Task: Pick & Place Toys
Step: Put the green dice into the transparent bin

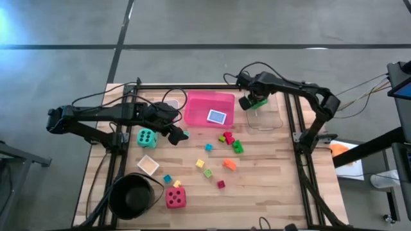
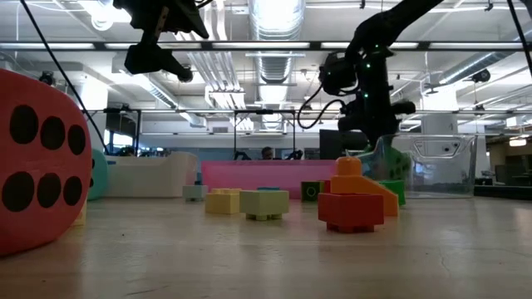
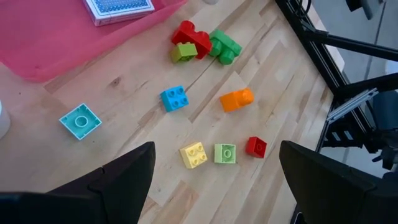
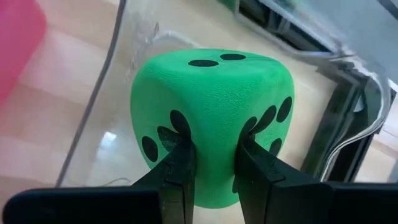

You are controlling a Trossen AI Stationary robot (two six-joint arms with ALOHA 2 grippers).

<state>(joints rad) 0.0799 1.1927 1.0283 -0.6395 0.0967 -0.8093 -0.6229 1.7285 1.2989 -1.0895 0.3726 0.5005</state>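
Green die (image 4: 211,118) — in right gripper (image 4: 212,163)

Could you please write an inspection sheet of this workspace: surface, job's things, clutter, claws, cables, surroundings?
Surface: wooden table, in a dark frame.
Job's things: green die pinched in the right claw; teal die and red die on the table; a card in the pink tray; small blocks scattered mid-table.
Clutter: black bowl at the near left corner; clear tray under the right claw.
Claws: right claw shut on the green die, above the clear tray; left claw open, empty, raised over the table beside the teal die.
Cables: black cables loop over the right arm.
Surroundings: grey floor; a person far behind in the low view.
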